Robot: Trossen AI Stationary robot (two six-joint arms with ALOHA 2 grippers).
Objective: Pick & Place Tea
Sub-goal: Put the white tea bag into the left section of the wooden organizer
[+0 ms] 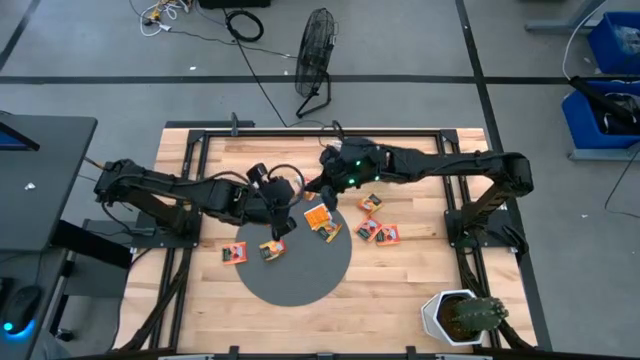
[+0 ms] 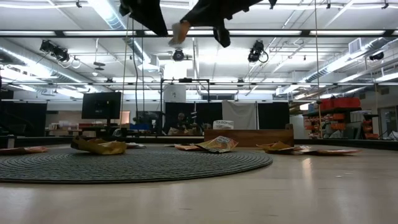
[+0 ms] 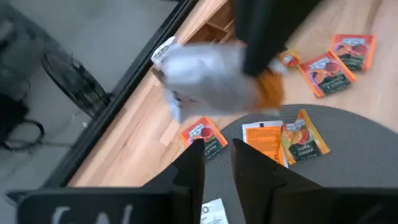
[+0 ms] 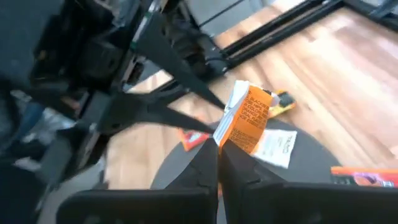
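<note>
A grey concrete floor surrounds the wooden worktop (image 1: 200, 290), with a fan (image 1: 317, 60) standing above it in the high view and a potted cactus (image 1: 462, 316) at the lower right corner. A grey disc (image 1: 300, 275) lies at the worktop's centre. The right hand (image 4: 218, 149) hovers over the disc's upper edge, its fingers pinched together on one edge of an orange tea packet (image 4: 244, 118) that juts out past their tips, sloping down. The left hand (image 3: 217, 152) sits just to the left of it, its fingers a narrow gap apart and holding nothing. Other packets (image 1: 380, 233) lie scattered: two on the disc's upper part, two at its left rim, several on the wood to the right.
</note>
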